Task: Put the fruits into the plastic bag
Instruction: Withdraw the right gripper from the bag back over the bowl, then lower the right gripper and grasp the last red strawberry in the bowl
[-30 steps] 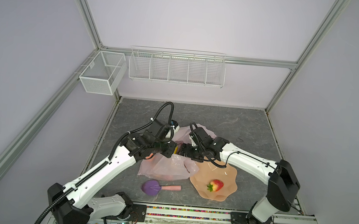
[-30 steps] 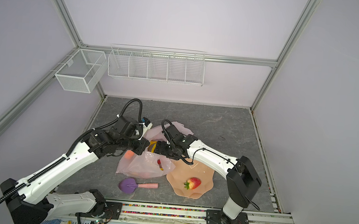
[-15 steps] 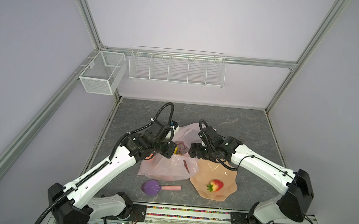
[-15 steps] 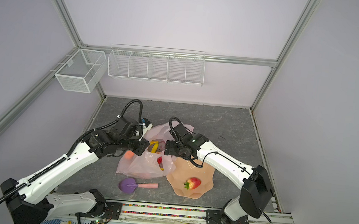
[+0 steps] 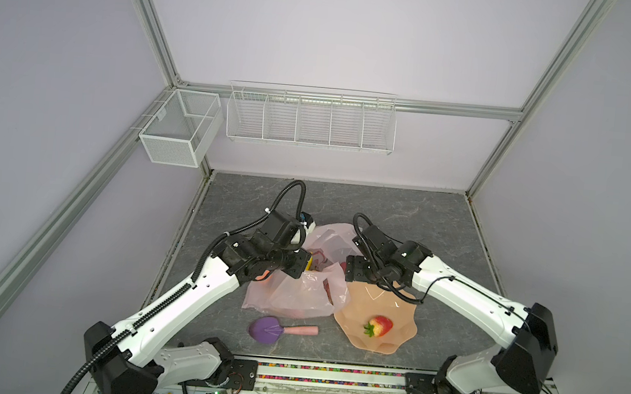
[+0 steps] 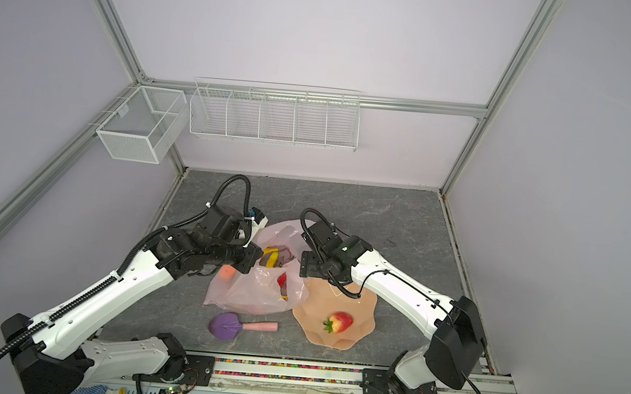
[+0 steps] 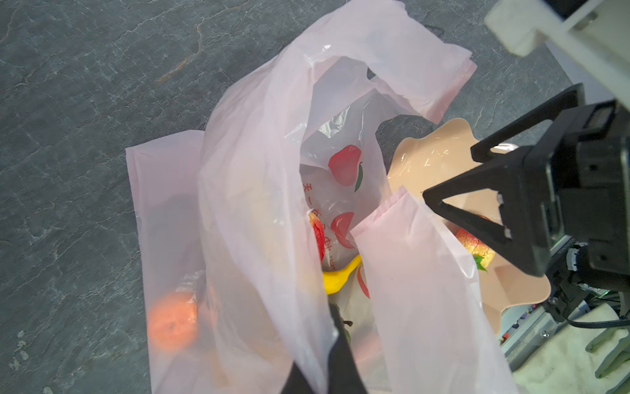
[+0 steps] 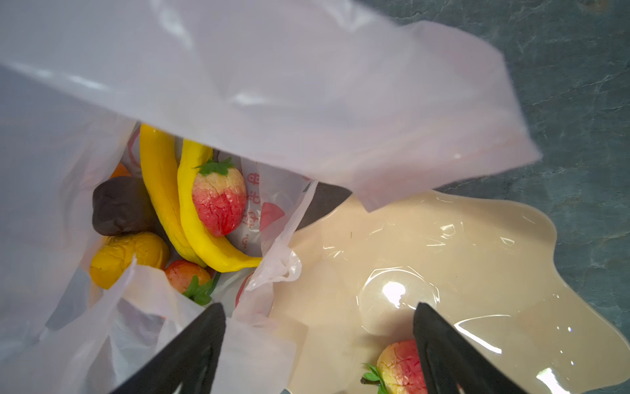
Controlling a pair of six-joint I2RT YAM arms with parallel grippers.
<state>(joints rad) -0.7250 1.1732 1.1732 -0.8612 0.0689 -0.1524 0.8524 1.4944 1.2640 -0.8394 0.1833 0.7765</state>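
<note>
The red toy strawberry lies in the peach wavy-edged bowl; likely light and firm, so grip its belly. Over the bowl's edge the right fingers stand spread; the left fingers pinch the adjoining thin pink plastic bag.

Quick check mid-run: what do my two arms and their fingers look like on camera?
The left arm and right arm are white shells with black joints. A black ribbed conduit runs along the left arm; thin black cables loop over both wrists. The right gripper has black, tapering triangular fingers; the left gripper is black too.
</note>
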